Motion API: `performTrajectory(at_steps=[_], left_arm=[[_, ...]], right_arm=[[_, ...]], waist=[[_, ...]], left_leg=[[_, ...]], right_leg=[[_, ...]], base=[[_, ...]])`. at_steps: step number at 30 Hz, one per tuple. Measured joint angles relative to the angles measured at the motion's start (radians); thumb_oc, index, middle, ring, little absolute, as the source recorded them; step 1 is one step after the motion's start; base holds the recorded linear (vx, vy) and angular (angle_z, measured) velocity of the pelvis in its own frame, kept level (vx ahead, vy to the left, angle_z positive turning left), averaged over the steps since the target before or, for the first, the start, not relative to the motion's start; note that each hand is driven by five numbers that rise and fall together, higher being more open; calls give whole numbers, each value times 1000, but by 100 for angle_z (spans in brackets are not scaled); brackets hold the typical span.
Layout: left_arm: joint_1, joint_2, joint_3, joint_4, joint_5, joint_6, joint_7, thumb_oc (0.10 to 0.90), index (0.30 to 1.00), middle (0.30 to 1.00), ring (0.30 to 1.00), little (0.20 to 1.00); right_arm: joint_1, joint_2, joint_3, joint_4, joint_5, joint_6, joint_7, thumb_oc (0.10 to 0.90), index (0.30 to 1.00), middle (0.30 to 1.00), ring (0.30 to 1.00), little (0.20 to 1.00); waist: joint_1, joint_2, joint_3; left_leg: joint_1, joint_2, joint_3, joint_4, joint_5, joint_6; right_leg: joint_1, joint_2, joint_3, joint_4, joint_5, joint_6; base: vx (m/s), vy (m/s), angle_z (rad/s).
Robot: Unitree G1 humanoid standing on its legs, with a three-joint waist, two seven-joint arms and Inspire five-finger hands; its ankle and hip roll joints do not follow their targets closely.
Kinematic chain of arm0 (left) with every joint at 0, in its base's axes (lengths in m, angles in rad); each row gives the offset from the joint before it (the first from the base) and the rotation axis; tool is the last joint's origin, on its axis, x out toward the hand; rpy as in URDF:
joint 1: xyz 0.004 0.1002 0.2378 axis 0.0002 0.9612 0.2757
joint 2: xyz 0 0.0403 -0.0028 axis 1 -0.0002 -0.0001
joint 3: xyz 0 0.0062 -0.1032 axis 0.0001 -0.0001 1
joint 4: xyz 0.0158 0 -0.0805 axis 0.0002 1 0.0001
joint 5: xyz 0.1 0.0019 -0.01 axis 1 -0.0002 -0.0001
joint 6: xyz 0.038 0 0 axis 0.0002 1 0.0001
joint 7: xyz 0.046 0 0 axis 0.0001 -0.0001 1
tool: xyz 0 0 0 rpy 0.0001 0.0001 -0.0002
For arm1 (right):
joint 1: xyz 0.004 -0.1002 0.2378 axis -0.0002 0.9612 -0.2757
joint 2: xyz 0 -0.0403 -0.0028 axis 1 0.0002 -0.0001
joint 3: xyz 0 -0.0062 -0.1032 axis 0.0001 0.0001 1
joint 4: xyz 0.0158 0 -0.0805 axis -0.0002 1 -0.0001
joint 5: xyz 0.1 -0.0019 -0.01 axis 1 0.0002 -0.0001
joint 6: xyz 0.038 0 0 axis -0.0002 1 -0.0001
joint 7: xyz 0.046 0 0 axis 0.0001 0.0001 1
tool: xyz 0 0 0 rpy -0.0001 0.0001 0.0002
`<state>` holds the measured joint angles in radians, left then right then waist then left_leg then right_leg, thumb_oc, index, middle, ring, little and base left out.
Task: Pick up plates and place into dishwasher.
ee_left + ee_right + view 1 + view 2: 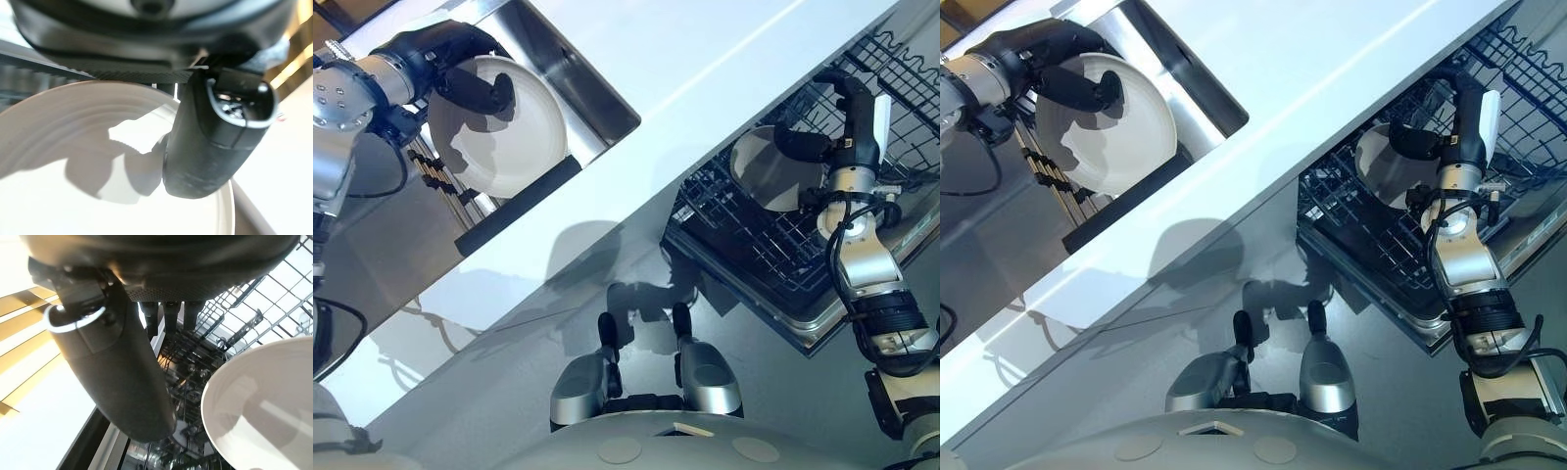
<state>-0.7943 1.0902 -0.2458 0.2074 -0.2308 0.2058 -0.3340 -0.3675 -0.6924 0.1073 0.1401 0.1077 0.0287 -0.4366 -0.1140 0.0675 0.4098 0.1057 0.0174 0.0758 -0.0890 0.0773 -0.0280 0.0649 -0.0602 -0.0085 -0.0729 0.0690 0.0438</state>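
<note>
left hand (450,54): seen closest through its own wrist camera, at the far left by the sink (592,93). the thumb is pressed onto the face of the left plate (514,137). the fingers are hidden behind the rim, so a pinch is judged rather than seen.
left plate: held tilted with its face towards the camera, above the drying rack (435,176). it is gripped at its far-left rim.
counter (705,59): a white strip is laid diagonally between the sink and the dishwasher rack (754,259).
dishwasher rack: drawn out at the right, below the counter's edge.
right plate (764,181): stood on edge among the tines, in the left part of the rack.
right hand (855,132): placed just right of the right plate. the fingers are seen straight and a gap is seen between thumb and rim, so the hand is read as released.
key relation: the rack lies well to the right of the left plate, across the counter. the right hand is the nearer to it, but the plate is carried by the left.
next move: the left plate would probably need to be turned on edge before it is set between tines.
</note>
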Motion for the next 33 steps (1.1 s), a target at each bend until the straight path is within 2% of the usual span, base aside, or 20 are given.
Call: performTrajectory(at_steps=[4, 5, 9, 13, 16, 19, 22, 26, 29, 33], left_arm=[[93, -39, 96, -12, 105, -117, 154, 100, 300, 300, 300, 200], [152, -49, 147, -25, 172, -179, 238, 100, 300, 300, 300, 200], [281, -57, 251, -68, 320, -268, 415, 100, 300, 300, 300, 200], [360, -77, 279, -118, 414, -305, 564, 100, 300, 300, 300, 200], [395, -87, 285, -143, 440, -321, 643, 100, 300, 300, 300, 200], [431, -88, 294, -201, 462, -321, 690, 100, 300, 300, 300, 200], [436, -93, 294, -209, 466, -327, 706, 100, 300, 300, 300, 200], [435, -156, 293, -234, 465, -351, 758, 100, 300, 300, 300, 200], [435, -235, 281, -235, 466, -418, 812, 100, 300, 300, 300, 200], [427, -300, 255, -235, 475, -473, 875, 100, 300, 300, 300, 200]], right_arm=[[10, 8, -74, -196, -1, -128, 53, 800, 900, 900, 900, 900], [-6, 6, -107, -272, -6, -182, 72, 800, 900, 900, 900, 900], [-61, -11, -156, -367, -15, -240, 97, 800, 900, 900, 900, 900], [-62, -17, -163, -378, -38, -216, 96, 800, 900, 900, 900, 900], [-36, -19, -159, -377, -169, -136, 84, 800, 900, 900, 900, 900], [24, -52, -161, -373, -190, -47, 72, 800, 900, 900, 900, 900], [41, -51, -163, -351, -188, -33, 42, 800, 900, 900, 900, 900], [41, -48, -156, -361, 20, -111, 108, 800, 900, 900, 900, 900], [39, 12, -108, -361, 180, -180, 190, 800, 900, 900, 900, 900], [37, 93, -34, -361, 356, -181, 311, 800, 900, 900, 900, 900]], waist=[[-16, 0, 0], [-16, 0, 0], [4, -8, -6], [33, -23, -52], [43, -43, -99], [44, -66, -134], [35, -72, -149], [22, -67, -160], [11, -65, -166], [7, -65, -166]], left_leg=[[9, 4, 16, 0, -3, -4], [16, 8, 20, 0, -6, -5], [35, 20, 19, 0, -13, -12], [37, 20, 12, 0, -12, -14], [35, 18, 9, 0, -12, -13], [29, 18, 4, 0, -12, -13], [29, 17, 6, 0, -11, -13], [31, 19, 4, -1, -12, -14], [35, 19, 3, 0, -11, -14], [38, 19, -1, 0, -11, -14]], right_leg=[[1, 4, 14, 0, 2, 0], [4, 9, 21, 0, 4, -2], [20, 22, 25, 0, 4, -4], [27, 22, 21, -4, 4, -5], [31, 20, 20, -11, 4, -4], [30, 19, 21, -13, 4, -4], [30, 19, 22, -13, 4, -4], [33, 20, 22, -13, 4, -4], [37, 21, 22, -13, 4, -4], [42, 21, 20, -15, 4, -4]], base=[[-40, -6, -14], [-36, -10, -10], [-42, -12, -5], [-35, -7, 6], [-33, 7, 7], [-18, 10, 5], [-5, 5, -1], [-12, 1, -1], [0, 0, 0], [-17, -8, 3]])
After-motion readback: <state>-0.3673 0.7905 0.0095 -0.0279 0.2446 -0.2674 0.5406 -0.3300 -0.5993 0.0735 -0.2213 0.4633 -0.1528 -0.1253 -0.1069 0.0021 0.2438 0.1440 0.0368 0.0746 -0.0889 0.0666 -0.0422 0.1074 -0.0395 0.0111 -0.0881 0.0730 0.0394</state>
